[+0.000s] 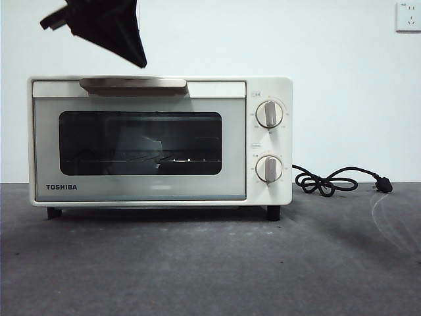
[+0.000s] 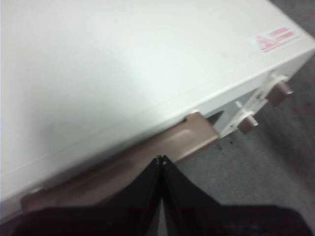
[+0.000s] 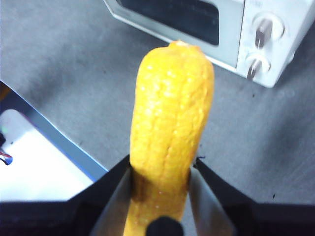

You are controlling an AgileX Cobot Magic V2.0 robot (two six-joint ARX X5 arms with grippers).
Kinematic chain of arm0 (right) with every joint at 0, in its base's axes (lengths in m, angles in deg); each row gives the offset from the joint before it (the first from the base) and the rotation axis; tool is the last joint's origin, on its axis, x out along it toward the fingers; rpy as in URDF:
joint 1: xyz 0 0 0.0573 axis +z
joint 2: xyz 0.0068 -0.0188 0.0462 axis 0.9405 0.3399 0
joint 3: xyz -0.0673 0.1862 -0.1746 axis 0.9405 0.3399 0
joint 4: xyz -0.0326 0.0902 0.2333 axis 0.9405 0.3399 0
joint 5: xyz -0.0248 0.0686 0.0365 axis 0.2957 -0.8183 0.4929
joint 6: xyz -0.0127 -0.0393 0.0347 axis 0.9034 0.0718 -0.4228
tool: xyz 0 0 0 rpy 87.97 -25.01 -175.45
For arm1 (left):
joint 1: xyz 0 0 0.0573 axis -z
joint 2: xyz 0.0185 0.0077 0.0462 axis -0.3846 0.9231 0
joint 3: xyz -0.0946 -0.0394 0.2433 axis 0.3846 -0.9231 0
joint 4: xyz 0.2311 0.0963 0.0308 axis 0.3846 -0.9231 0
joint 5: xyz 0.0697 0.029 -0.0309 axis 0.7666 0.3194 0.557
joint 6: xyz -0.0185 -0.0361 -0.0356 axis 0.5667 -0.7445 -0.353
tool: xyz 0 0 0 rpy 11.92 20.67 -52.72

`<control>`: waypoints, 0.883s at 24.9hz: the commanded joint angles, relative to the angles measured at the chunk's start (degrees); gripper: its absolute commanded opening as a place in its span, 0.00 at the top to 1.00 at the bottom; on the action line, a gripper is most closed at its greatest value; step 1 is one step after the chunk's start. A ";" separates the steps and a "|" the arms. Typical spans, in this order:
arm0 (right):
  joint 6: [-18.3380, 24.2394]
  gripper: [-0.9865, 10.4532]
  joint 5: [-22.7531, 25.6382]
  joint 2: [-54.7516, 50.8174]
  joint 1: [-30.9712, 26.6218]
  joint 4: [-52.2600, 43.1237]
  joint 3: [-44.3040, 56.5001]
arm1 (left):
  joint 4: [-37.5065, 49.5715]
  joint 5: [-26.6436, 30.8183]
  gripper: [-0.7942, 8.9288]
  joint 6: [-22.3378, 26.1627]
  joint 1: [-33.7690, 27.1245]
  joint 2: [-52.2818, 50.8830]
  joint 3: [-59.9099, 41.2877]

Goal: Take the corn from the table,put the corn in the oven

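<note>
- The corn [image 3: 170,132]: a glossy yellow cob clamped near its lower end between the two jaws of the right gripper [image 3: 160,177], held clear above the table [image 3: 74,59]. Its bottom end is cut off at the picture's edge and partly covered by a dark round part between the jaws.
- Long axis: the cob runs straight out from the jaws, its free rounded tip aimed toward the oven [image 3: 231,29], which lies at about 1 o'clock from the tip in the right wrist view.
- The corn and its gripper do not appear in the front view.
- Oven: cream-white, door shut, with dark glass [image 1: 140,143] through which a wire rack is faintly seen; the interior is otherwise hard to make out. Two knobs [image 1: 269,114] stand at the 3 o'clock side of the door.
- The left gripper [image 2: 161,158]: jaws pressed together to a point, hovering just above the beige bar handle [image 2: 147,157]; contact cannot be judged. In the front view it shows as a dark wedge at 11 o'clock.
- The left wrist view is blurred; the red warning label [image 2: 274,38] on the oven top is unreadable.
- Surface: dark grey, rough, matte table with faint pale scuffs.
- A black cord [image 1: 329,181] lies coiled at 3 o'clock of the oven.
- Room: plain white wall, with a wall socket [image 1: 408,16] at 2 o'clock.
</note>
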 commanded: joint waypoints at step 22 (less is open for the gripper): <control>3.76 0.92 0.04 -0.02 0.07 2.01 -4.46 | -13.42 -0.46 0.92 -0.02 0.04 5.25 -0.02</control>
